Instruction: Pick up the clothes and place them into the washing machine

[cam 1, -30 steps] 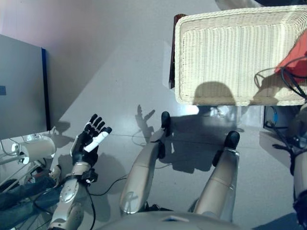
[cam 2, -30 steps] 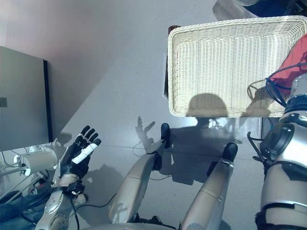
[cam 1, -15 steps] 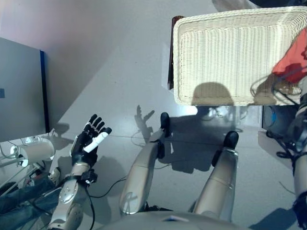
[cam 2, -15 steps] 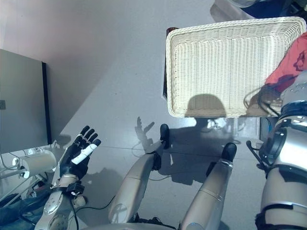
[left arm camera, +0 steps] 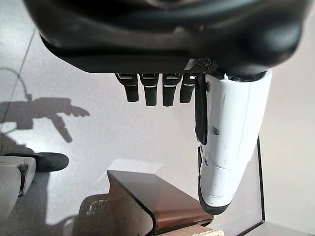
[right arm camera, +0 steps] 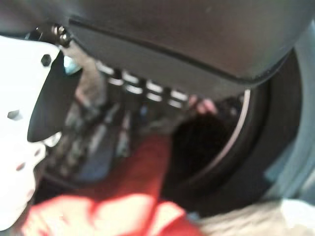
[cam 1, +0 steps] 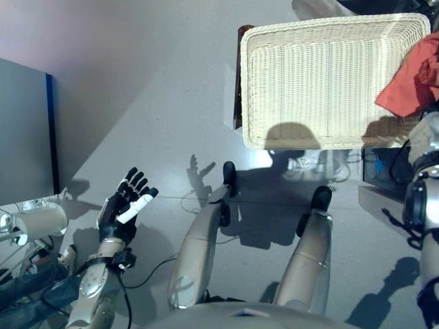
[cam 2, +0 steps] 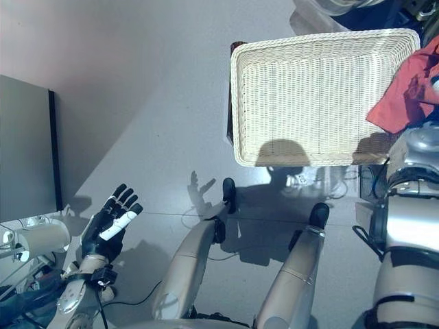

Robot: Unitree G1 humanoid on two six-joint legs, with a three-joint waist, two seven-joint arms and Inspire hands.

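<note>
A red cloth [cam 1: 413, 77] hangs over the right rim of the shallow wicker basket [cam 1: 255, 82], which has a bare weave inside. My right hand [right arm camera: 197, 34] is open by the red cloth [right arm camera: 123, 206], and past its fingers [right arm camera: 147, 88] is the washing machine's dark round opening [right arm camera: 211, 142]. My left hand [cam 1: 125, 205] is open and empty low at the left over the floor, its white thumb [left arm camera: 231, 137] straight. The basket rests on a low dark brown box [cam 1: 237, 110].
A grey cabinet [cam 1: 24, 130] stands at the left edge, with a white cylinder [cam 1: 38, 223] below it. A person's leg in jeans [cam 1: 27, 295] lies at the lower left. The dark brown box also shows in the left wrist view [left arm camera: 157, 196].
The red cloth has come up and further over the basket's right rim. The whole picture has shifted a little. My left hand has not moved.
</note>
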